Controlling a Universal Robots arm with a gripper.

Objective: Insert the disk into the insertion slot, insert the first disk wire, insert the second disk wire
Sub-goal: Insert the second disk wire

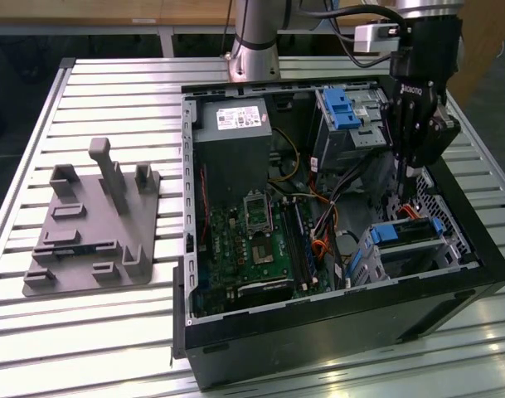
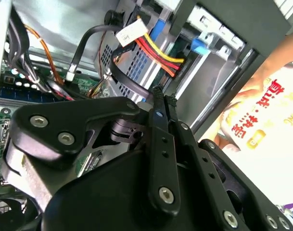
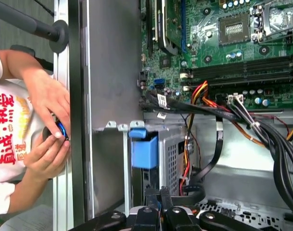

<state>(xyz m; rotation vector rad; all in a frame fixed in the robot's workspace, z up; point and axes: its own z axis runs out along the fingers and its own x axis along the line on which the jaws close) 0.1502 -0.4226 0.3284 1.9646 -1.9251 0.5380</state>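
Near corner of the open case (image 1: 335, 348), on the exterior view's right: the disk (image 1: 401, 234) stands on edge in the insertion slot (image 3: 170, 154), blue carrier showing. It looks seated or nearly so; how deep, cannot tell. Gripper (image 2: 164, 96) hangs just above it, among the cabling. Fingers (image 2: 158, 130) pressed together; whether anything thin is nipped between the tips, cannot tell.

Handling, as judged: disk is rigid, dense for its size, smooth-faced, sensitive to knocks. The blue carrier's side rails are the sound hold; label face and connector edge are not. Loose leads are soft and springy, better held at the plug body than the cord.

In the way: a red, yellow and black lead (image 2: 156, 50) and a looped black cable (image 2: 129, 79) cross close by the fingertips. Taller cage with ribbed blue tab (image 1: 343, 112) stands just beyond, motherboard (image 1: 252, 240) alongside. A person's hands (image 3: 47, 130) work outside the case wall. Grey fixture plate (image 1: 90, 224) sits well apart on the surface (image 1: 111, 91).
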